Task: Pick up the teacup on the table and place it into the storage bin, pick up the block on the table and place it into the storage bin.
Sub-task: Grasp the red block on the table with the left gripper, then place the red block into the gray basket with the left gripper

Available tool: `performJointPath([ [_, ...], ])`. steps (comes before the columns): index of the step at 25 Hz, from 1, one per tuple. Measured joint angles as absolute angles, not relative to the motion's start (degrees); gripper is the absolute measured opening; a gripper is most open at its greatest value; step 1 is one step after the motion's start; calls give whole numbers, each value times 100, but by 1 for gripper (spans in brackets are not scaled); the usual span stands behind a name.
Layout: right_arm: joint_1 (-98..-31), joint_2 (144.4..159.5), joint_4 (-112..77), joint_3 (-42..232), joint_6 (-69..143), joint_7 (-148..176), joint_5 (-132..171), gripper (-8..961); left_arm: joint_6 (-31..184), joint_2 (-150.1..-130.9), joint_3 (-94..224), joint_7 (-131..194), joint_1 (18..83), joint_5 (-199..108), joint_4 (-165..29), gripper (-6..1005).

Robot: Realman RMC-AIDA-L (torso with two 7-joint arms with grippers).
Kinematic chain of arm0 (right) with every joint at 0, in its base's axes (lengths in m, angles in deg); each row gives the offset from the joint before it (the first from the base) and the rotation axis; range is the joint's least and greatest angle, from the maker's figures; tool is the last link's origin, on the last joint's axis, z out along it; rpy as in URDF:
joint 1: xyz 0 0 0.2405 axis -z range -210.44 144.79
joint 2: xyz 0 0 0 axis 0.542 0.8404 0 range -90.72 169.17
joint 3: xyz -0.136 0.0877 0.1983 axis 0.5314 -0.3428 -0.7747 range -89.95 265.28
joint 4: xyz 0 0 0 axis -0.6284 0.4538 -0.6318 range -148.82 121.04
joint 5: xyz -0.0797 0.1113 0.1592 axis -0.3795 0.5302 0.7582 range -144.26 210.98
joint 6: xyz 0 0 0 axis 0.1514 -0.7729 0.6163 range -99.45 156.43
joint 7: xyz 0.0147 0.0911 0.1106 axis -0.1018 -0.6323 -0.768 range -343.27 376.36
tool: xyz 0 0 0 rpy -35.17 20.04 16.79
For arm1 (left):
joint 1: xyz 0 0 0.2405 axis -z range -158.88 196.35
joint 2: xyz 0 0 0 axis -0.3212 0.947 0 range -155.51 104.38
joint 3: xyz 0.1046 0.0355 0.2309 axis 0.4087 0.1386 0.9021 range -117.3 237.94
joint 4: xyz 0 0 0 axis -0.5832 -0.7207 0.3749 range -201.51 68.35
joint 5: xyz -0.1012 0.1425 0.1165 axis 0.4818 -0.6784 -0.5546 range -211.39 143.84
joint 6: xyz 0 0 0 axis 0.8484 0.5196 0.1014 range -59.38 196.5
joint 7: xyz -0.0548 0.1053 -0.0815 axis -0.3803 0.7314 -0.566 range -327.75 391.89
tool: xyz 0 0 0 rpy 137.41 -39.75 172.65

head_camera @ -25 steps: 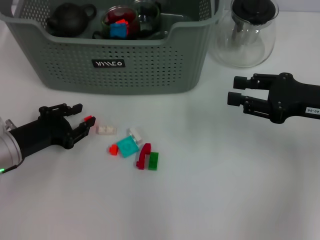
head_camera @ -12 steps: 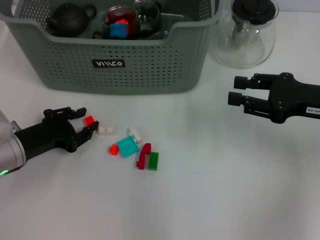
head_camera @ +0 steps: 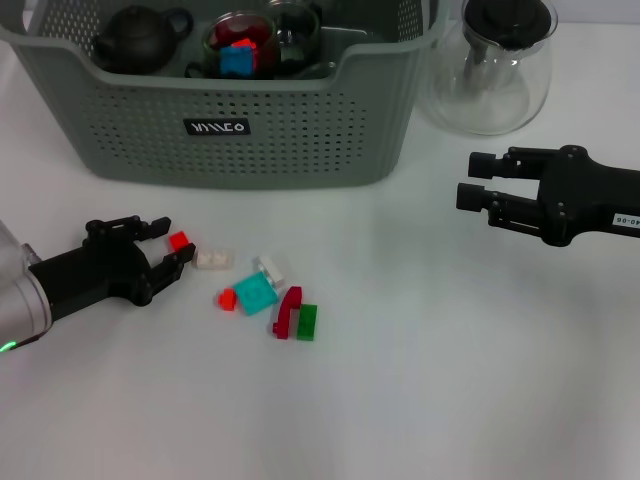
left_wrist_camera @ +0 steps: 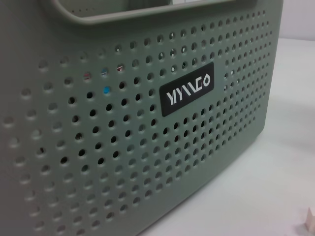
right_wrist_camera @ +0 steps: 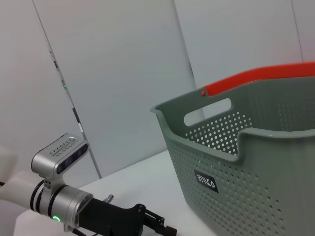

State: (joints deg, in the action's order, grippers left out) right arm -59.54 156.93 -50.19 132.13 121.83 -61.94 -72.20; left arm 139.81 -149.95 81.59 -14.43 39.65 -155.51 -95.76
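1. At the left, the left gripper (head_camera: 155, 248) sits low on the white table (head_camera: 450, 380), its fingers spread apart around a small red block (head_camera: 179, 240) that lies between the tips; whether they touch it I cannot tell.
2. Just right of that lie a white block (head_camera: 212, 259), then a loose cluster: a small red piece (head_camera: 227, 299), a teal block (head_camera: 256, 293), another white piece (head_camera: 270, 268), a dark red block (head_camera: 288, 311) and a green block (head_camera: 307, 321).
3. Behind them stands the storage bin (head_camera: 300, 130). From the head view, a dark teapot (head_camera: 140, 38) and a glass teacup (head_camera: 240, 42) holding red and blue blocks are inside it.
4. The left wrist view shows the bin's perforated wall (left_wrist_camera: 98, 147) and its black label (left_wrist_camera: 188, 89), with just glimpses of the contents through the holes.
5. A glass pitcher (head_camera: 495, 65) stands beside the bin's right end.
6. At the right, the right gripper (head_camera: 474, 180) hovers above the table, fingers parted and holding nothing.
7. The right wrist view alone shows a red rim (right_wrist_camera: 256, 81) behind the bin (right_wrist_camera: 236, 162), plus the left arm (right_wrist_camera: 74, 206) far off.
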Motion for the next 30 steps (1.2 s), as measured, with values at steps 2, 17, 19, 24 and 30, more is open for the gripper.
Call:
performJointPath([
  [2,-5954,15691,-5019,13213,12183,-6195,-7220,504,13980,-15000,8181,-1438,3967,-15551,-9575,445],
  [17,-5954,15673,-5019,13214,12174,-6203,-7205,504,14703,-15000,8163,-1561,3868,-15501,-9943,197],
  [19,-5966,15673,-5019,13214,12174,-6203,-7204,504,15258,-14975,7970,-1933,3840,-15499,-10255,202],
  [24,-5997,15673,-5024,13214,12174,-6203,-7201,505,17228,-14747,7710,-3965,4030,-15457,-11230,214],
  [30,-6047,15679,-5028,13214,12174,-6203,-7199,505,18138,-14500,7633,-5558,4552,-14783,-11417,228],
])
